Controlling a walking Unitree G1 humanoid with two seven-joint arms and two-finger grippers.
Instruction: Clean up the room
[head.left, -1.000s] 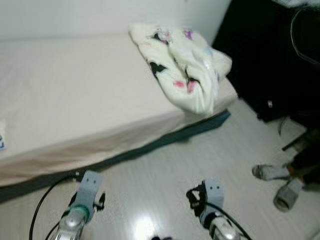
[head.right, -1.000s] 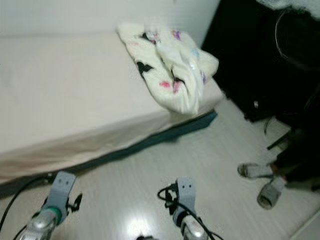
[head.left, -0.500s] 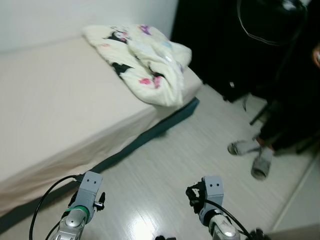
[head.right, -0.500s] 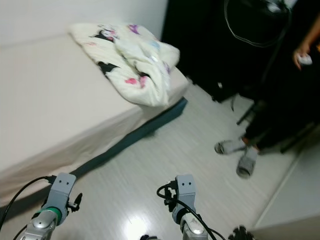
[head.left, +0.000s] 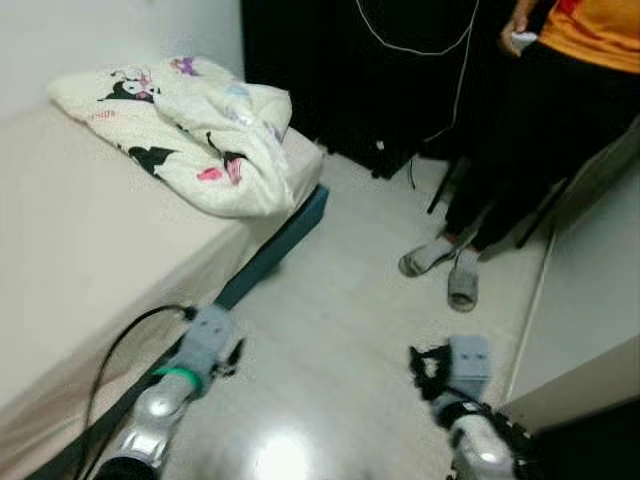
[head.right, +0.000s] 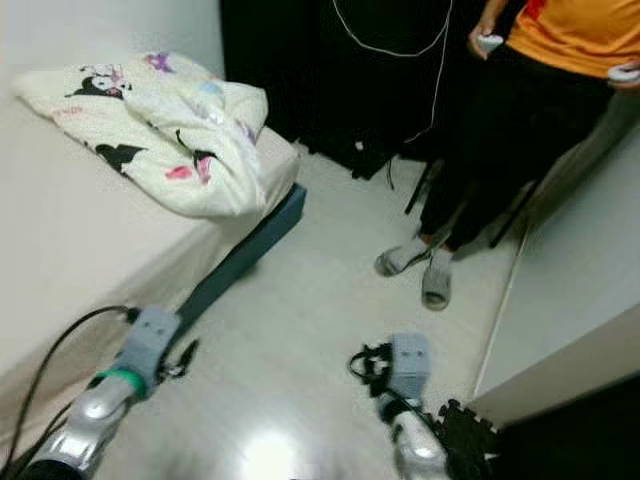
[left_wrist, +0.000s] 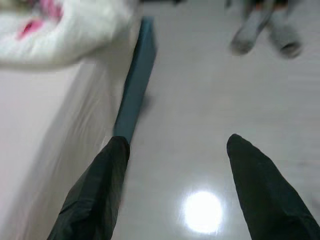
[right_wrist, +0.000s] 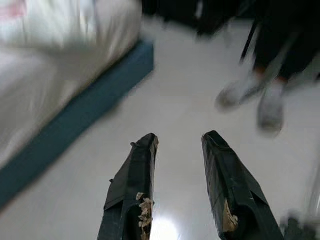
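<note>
Pale glossy floorboards (head.left: 340, 330) lie beneath both claws, which carry nothing. On the left wrist view the left claw (left_wrist: 175, 190) stands wide apart above the floor beside the bed's teal base (left_wrist: 136, 90); the right claw (right_wrist: 180, 187) is parted more narrowly. Further out, the cream crumpled blanket with cartoon prints (head.left: 190, 130) lies on the beige mattress (head.left: 70, 260). Compared with a second ago the view has swung right, bringing in a person in an orange top (head.left: 560, 90). Nothing is grasped yet; the robot seems to be scanning for clutter.
</note>
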